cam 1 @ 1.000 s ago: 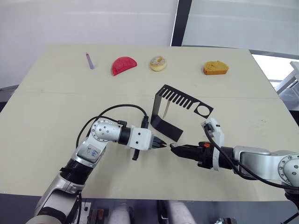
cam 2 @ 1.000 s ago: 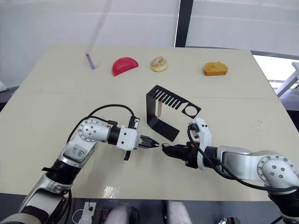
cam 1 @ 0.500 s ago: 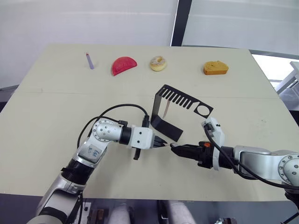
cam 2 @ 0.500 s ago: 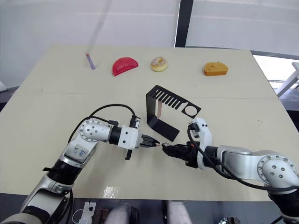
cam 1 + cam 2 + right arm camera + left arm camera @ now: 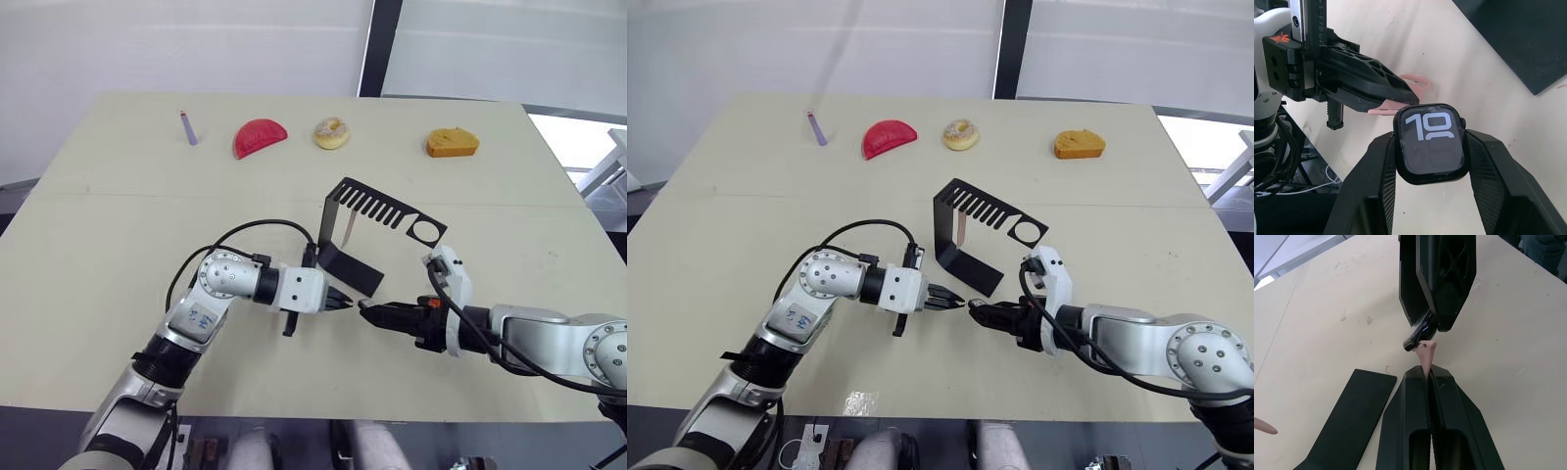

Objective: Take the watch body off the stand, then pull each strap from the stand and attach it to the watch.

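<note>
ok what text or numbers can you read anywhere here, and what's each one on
"10": large light digits on the dark screen of the watch body, held in the right gripper.
A small blue mark on the left arm's white cover: too small to read.
A small orange mark on the left gripper's housing, seen from the right wrist: not readable.

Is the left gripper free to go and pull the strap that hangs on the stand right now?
Probably not yet. The left gripper is shut on a pink strap, held up to the watch body in the right gripper. The other strap on the stand hangs unobstructed.
</note>
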Action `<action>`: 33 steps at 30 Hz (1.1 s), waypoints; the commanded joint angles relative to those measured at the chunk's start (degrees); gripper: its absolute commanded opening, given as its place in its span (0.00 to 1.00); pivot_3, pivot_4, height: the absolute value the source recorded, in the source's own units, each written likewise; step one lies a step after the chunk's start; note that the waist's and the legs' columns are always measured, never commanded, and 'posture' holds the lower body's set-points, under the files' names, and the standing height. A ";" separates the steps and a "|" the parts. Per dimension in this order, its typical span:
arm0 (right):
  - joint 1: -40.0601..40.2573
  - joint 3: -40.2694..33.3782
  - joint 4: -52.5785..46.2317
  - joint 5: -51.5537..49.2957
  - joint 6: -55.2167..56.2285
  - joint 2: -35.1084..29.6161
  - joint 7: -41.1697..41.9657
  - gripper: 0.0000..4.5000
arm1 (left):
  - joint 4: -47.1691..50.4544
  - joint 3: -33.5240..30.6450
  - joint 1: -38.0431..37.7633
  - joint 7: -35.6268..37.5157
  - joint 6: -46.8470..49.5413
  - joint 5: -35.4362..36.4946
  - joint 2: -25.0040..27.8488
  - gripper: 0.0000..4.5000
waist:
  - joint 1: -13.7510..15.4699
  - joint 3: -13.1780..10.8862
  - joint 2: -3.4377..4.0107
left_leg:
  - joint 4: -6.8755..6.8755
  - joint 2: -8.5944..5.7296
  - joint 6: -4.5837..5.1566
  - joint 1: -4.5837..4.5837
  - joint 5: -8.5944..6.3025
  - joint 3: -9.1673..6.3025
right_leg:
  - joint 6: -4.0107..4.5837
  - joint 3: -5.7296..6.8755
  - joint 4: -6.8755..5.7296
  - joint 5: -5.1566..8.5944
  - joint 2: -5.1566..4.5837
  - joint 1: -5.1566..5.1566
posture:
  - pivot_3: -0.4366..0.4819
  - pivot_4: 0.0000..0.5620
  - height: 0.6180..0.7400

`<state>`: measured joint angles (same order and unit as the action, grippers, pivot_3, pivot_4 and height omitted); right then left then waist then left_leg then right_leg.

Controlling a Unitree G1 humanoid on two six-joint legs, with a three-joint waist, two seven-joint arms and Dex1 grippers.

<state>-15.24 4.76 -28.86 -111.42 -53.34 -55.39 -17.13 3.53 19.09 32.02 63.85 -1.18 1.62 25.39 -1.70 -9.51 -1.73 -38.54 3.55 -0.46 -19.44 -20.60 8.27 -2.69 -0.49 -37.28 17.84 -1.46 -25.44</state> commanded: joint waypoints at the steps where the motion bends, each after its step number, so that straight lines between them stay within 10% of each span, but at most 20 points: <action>1: -0.92 1.43 -2.65 -1.58 0.31 0.91 0.79 0.36 | 2.02 0.94 1.57 -1.40 -0.59 0.70 -2.06 0.00 | 0.00 0.00 0.00 | 0.00 0.00 0.00 0.00 0.00 0.00 | 0.00 0.00 0.00 0.00 0.00 0.00 | 0.48 0.27 0.98; 33: -1.13 2.28 -4.00 -1.58 0.90 0.50 1.37 0.36 | 0.78 1.08 2.74 -1.79 -1.04 -0.07 -3.10 0.00 | 0.01 0.00 0.00 | 0.00 0.00 0.00 0.00 0.00 0.00 | 0.00 0.00 0.00 0.00 0.00 0.00 | 0.48 0.27 0.98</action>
<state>-15.25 5.91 -28.93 -111.18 -52.47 -55.41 -17.13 1.73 19.09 33.01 63.29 -1.24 0.52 24.61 -1.69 -9.51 -1.73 -38.55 3.55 -0.46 -19.44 -20.60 8.27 -2.69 -0.49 -37.28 17.84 -1.46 -25.44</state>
